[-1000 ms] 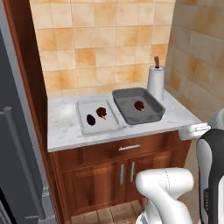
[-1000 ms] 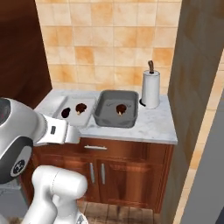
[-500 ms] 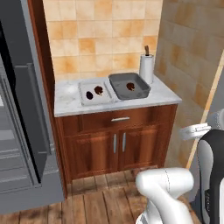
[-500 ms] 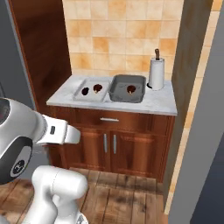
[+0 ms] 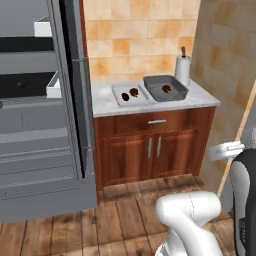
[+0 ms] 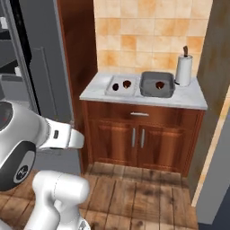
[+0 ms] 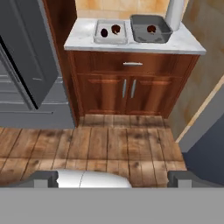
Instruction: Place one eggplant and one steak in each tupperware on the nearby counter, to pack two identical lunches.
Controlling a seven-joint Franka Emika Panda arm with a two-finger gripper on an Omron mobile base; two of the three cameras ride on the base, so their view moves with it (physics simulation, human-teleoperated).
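Note:
Far ahead on the marbled counter [image 5: 205, 97] [image 7: 83, 38] stand two tupperwares side by side. The pale one [image 5: 119, 90] [image 6: 111, 82] [image 7: 99, 26] holds a dark eggplant [image 5: 125, 96] [image 7: 104, 32] and a reddish-brown steak [image 5: 134, 91] [image 6: 126, 83] [image 7: 115, 29]. Inside the dark grey one [image 5: 176, 83] [image 6: 167, 80] [image 7: 139, 24] lies a second steak [image 5: 166, 89] [image 6: 159, 84] [image 7: 151, 29]. My gripper [image 7: 113, 179] hangs open and empty over the wooden floor, well back from the cabinets.
A paper towel roll [image 5: 182, 70] [image 6: 183, 69] stands right of the dark tray. An open grey fridge [image 5: 35, 125] with shelves and a door [image 7: 26, 57] is on the left. A tiled wall closes the right side. Wooden floor [image 7: 113, 144] lies between me and the cabinets.
The base has backed away from the counter, so the whole scene has shrunk and the fridge and floor have come into view. The trays and food lie as before.

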